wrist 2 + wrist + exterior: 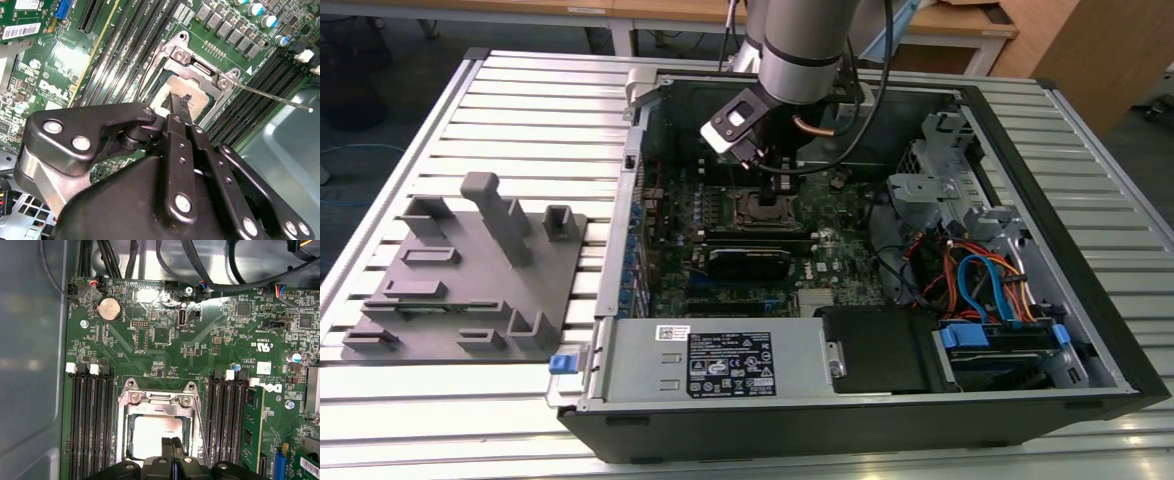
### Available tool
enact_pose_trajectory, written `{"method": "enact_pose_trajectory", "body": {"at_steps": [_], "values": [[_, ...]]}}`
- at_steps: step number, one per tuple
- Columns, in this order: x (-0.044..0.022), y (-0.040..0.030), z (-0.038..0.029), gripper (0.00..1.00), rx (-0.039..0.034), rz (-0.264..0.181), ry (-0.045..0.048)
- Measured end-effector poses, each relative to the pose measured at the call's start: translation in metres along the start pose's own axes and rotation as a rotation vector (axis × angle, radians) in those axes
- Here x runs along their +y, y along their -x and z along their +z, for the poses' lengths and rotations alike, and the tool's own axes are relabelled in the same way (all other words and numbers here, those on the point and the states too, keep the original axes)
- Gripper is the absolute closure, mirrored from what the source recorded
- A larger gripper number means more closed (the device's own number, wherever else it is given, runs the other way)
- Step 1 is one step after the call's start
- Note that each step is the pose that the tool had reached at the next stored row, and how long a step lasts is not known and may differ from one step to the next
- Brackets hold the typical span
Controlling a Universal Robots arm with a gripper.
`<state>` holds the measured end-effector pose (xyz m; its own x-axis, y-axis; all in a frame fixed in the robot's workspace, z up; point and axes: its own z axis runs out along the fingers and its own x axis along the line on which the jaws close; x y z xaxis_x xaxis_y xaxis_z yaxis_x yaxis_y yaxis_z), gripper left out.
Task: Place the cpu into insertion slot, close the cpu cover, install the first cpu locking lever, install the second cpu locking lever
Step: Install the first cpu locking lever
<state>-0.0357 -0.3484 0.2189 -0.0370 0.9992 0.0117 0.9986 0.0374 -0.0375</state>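
The gripper [172, 442] has its two fingers pressed tip to tip with nothing between them, and hovers just over the cpu [152, 432]. Whether the tips touch the metal I cannot tell. Its black body hides the near part of the socket in both wrist views. The one cpu lies in the insertion slot [128, 390], covering its centre. The single cpu cover [156, 401] lies down around it. One thin lever rod [272, 96] sticks out from a socket corner over the long black slots [90, 425]. Whether it is latched I cannot tell. Beyond, one coin cell [109, 309] sits on the green board [165, 355]. In the exterior view the arm [801, 50] reaches into the open computer case [1107, 330].
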Motion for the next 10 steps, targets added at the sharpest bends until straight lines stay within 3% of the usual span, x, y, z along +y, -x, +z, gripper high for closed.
{"method": "enact_pose_trajectory", "body": {"at_steps": [10], "values": [[-0.0001,0.0000,-0.0001,0.89,-0.0004,0.000,0.0072]]}}
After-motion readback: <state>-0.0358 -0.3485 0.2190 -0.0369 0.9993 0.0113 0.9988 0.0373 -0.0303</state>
